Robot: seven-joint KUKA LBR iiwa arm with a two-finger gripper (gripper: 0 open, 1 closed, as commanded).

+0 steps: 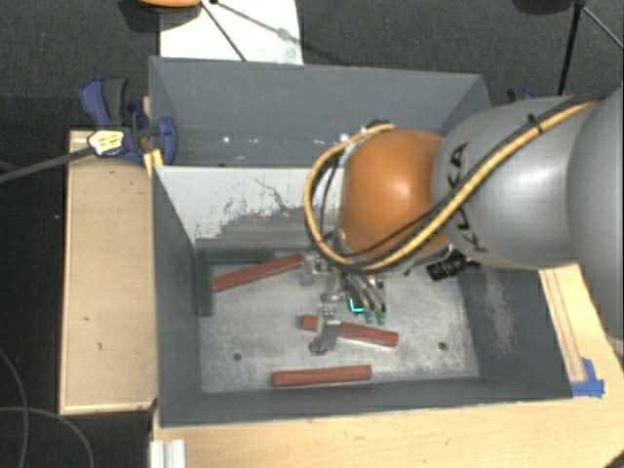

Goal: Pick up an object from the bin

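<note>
My gripper hangs below the orange wrist cover, low over the middle of the bin floor. It stands near the left end of a short red-brown bar, which lies nearly level and points to the right. The gripper crosses the bar a little in from that end, and I cannot make out whether it has hold of it. Another red-brown bar lies tilted at the back left, just left of the gripper. A third red-brown bar lies flat along the front wall, below the gripper.
The arm and its orange cover reach in from the right and hide the back right part of the bin floor. A dark slot runs along the left wall. Bare floor shows at the front left and front right.
</note>
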